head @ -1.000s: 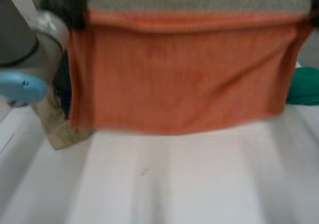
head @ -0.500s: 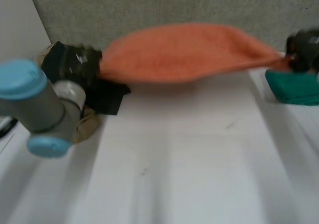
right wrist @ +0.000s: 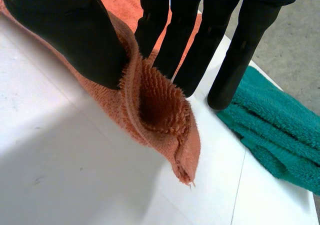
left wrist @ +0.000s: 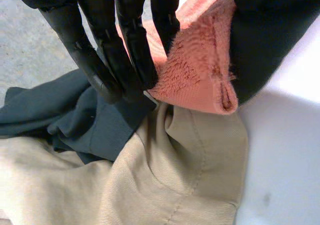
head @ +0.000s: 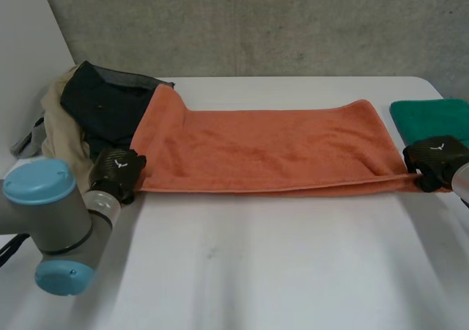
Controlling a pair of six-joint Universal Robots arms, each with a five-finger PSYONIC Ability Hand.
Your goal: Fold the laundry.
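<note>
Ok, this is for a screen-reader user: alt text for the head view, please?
An orange towel lies stretched across the white table, its near corners pinched by the left robot hand and the right robot hand. A clothes pile sits at its left end, a green towel at its right.

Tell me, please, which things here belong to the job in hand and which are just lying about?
In the job:
orange towel, laid flat across the table
left hand, pinching one near corner
right hand, pinching the other near corner

Also in the job:
green towel, beside the right hand
dark garment and beige garment, heaped by the left hand

Lying about:
nothing
</note>
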